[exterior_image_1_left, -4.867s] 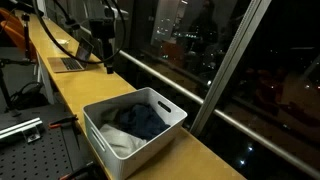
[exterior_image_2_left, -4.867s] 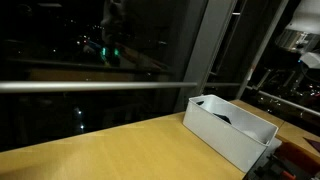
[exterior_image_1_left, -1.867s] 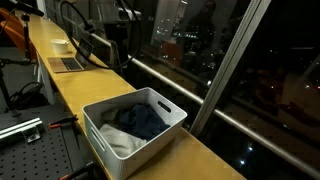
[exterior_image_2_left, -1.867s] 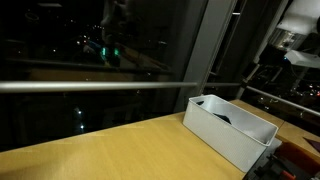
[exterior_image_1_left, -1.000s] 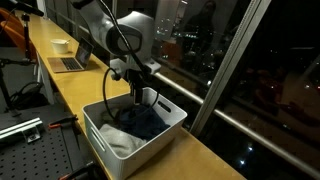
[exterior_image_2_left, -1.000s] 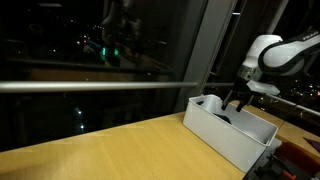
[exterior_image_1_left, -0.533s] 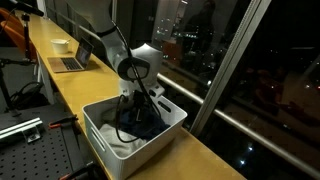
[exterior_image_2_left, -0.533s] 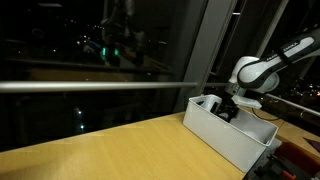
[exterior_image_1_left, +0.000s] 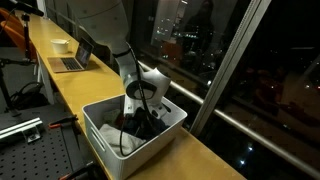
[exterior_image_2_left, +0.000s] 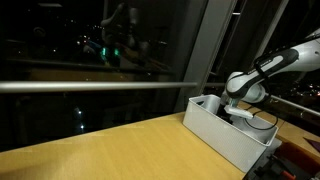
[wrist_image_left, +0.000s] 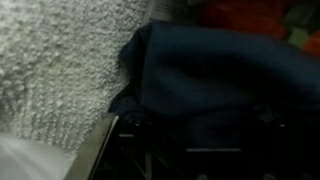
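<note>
Down into the white rectangular plastic bin (exterior_image_1_left: 160, 142) with the robot's hand (exterior_image_1_left: 137, 123), wrist bent over the rim, fingertips buried among the laundry. Right on top of a crumpled dark blue cloth (exterior_image_1_left: 154, 126), in the half of the bin toward the dark window glass (exterior_image_1_left: 250, 60). Beside that cloth and touching it, a white knobbly terry towel (exterior_image_1_left: 117, 143), filling the near end of the bin. In the first exterior view, hand in plain sight, reaching down into the bin; in the second, hand (exterior_image_2_left: 232, 112) low behind the long wall of the bin (exterior_image_2_left: 225, 140), partly hidden by it. From the wrist view, nothing but fabric up close: dark blue cloth (wrist_image_left: 220, 80) spreading across the middle and right, white towel (wrist_image_left: 60, 70) on the left, edge against edge. A blur of orange-red material (wrist_image_left: 250, 14) in the top corner, too soft to identify. Dark finger shapes along the bottom of that view, too murky to read. Hard to call the grip: cannot tell the gap between the fingers, nor anything caught in it. Bin standing on the long light wooden tabletop (exterior_image_1_left: 70, 90), close to the window. Farther back along the tabletop, well apart from the bin, an open grey laptop (exterior_image_1_left: 70, 63) and a small white cup (exterior_image_1_left: 62, 44).
</note>
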